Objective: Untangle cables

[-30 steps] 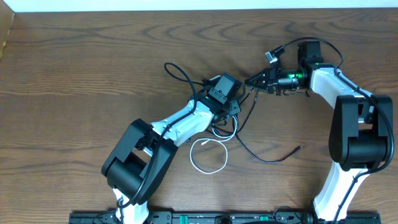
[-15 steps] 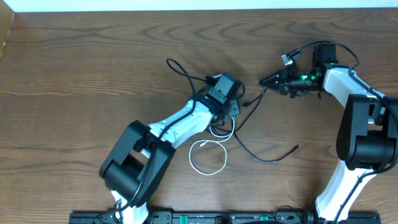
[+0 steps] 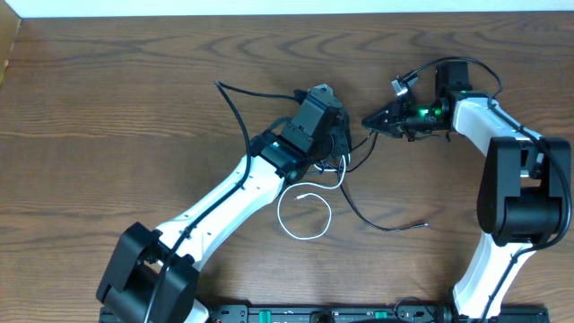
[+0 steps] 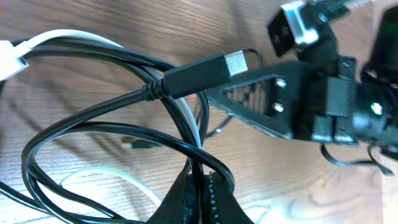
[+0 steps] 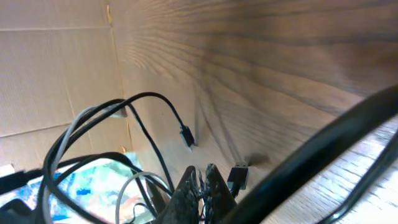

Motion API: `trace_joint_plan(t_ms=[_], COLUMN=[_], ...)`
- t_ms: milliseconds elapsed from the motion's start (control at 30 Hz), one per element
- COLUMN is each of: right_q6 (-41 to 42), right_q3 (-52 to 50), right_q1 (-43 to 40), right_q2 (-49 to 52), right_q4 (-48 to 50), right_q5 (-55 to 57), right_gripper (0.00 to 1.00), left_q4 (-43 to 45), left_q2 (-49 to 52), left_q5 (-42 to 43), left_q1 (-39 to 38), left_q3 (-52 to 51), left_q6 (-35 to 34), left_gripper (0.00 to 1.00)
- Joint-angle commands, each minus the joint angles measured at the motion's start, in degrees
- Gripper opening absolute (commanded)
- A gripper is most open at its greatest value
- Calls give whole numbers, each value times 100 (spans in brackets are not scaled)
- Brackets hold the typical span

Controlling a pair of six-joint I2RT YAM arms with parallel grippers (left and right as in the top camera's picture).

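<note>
Bench centre, cords bunched between the two arms.

- Task's things: two thin black cords (image 4: 87, 115) and one short white cord (image 4: 62, 33), looped through each other on the brown wood-grain bench (image 3: 108, 135). Part of the bundle is lifted off the surface. The white cord's loop lies flat just below the tangle. One black tail trails away to the right and ends in a small free plug (image 3: 421, 225).
- Left tool (image 4: 202, 177): closed tight, pinching the black cords where strands cross.
- Right tool (image 3: 368, 120): closed, its tip just beside a black moulded plug with a bare metal end (image 4: 199, 71). I cannot tell whether it pinches a strand.

Handling, as judged:
- The cords look light and limp. They follow a pull but cannot be pushed.
- The jackets look smooth, so a strand may slide through a pinch.
- The plugs are the only rigid parts, and they are likely to snag on loops.
- The best hold is just behind a plug, on the thick collar.
- Feed that end back through the loop. Hauling mid-strand would cinch the knot.
</note>
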Motion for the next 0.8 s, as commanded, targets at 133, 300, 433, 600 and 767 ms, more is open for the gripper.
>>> trace_joint_plan(t_ms=[133,300,433,600,767], right_q6=[-4,-4,-4,-31,-811], right_q3=[-2,-2,-2,-2,-2], right_q1=[70,55,59,55,63], right_q2=[-144,-144,-144,-144,-144], right_q4=[33,31,4,-61,-177], right_q5=[-39,-13,-15,7,-197], right_gripper=[4,42,71,99,91], left_q4=[-44,-92,-111,-153,-332], left_q2=[-107,-107,-105,-105,-105], left_q5=[468,461,457,166,-420], left_q1=[17,17,20,20,107], left_q3=[0,0,0,0,0], left_q6=[1322,1644,1639,1508,608], left_gripper=[7,8,7,8,7])
